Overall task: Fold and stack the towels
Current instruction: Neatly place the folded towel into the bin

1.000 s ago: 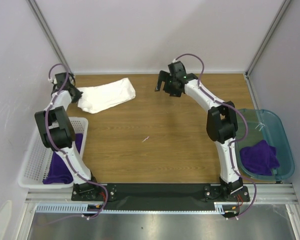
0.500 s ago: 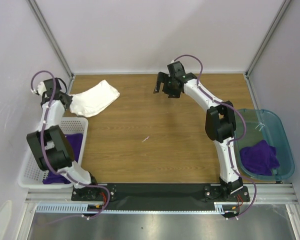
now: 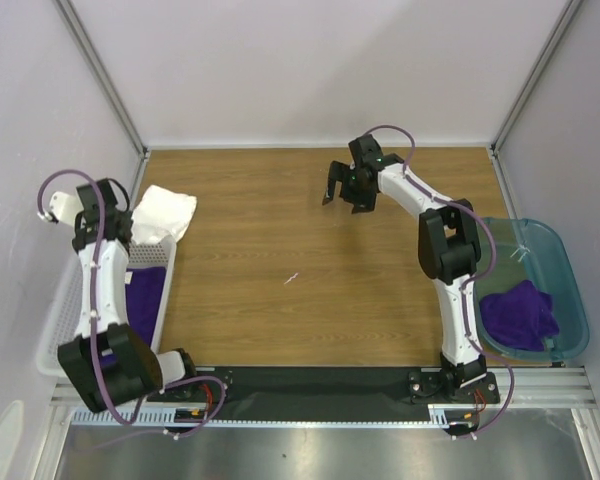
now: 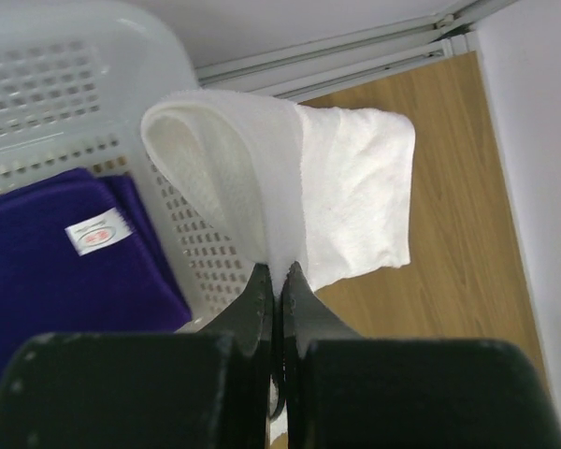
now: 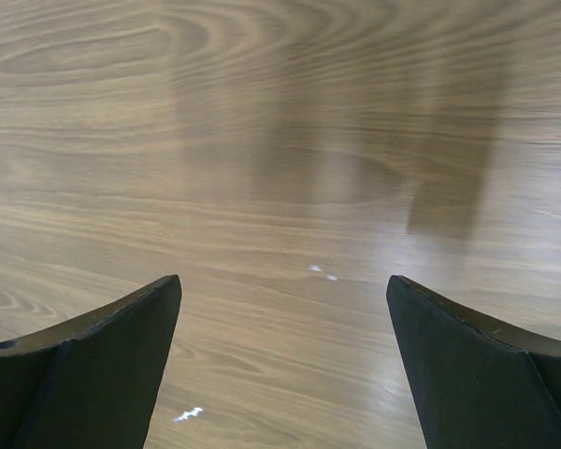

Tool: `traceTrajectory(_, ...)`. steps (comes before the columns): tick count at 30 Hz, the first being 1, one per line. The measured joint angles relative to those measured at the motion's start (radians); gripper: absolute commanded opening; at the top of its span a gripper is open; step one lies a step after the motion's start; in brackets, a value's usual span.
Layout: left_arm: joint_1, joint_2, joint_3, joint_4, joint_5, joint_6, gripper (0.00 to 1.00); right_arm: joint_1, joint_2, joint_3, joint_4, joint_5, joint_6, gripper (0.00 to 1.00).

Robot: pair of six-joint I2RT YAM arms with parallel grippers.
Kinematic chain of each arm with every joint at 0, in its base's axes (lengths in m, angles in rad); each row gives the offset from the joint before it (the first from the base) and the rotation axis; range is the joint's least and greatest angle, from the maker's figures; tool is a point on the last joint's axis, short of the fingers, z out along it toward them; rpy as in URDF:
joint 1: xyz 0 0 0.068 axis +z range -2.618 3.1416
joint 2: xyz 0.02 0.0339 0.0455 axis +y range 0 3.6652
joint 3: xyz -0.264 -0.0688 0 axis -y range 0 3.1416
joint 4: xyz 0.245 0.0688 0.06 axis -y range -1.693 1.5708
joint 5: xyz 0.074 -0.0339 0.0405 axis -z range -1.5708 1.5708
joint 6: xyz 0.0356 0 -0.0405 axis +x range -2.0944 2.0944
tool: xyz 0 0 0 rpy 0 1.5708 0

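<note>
Left hand (image 3: 130, 226) is clamped shut on a fold of the white towel (image 4: 351, 201), which hangs ahead of my fingers over the basket's (image 4: 65, 89) far corner, at the desk's (image 3: 300, 300) left edge. Its free end trails toward the bare wood, away from the purple towel (image 4: 47, 271) in the basket. My right hand (image 3: 345, 185) hovers wide apart over the far middle, so I judge the left must carry the cloth into the basket.
</note>
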State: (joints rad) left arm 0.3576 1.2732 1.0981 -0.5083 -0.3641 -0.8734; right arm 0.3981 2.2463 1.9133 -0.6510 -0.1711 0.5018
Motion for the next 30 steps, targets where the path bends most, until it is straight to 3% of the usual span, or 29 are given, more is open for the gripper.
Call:
traceTrajectory(14,0.172,-0.259,-0.205,-0.138,0.0,0.111,0.01,-0.051,-0.117,-0.109,-0.026,-0.007,-0.06,1.0)
traceTrajectory(30,0.223,-0.511,-0.373,-0.261,-0.098,0.136,0.0,-0.131,-0.121,-0.158,-0.029,-0.02,-0.063,1.0)
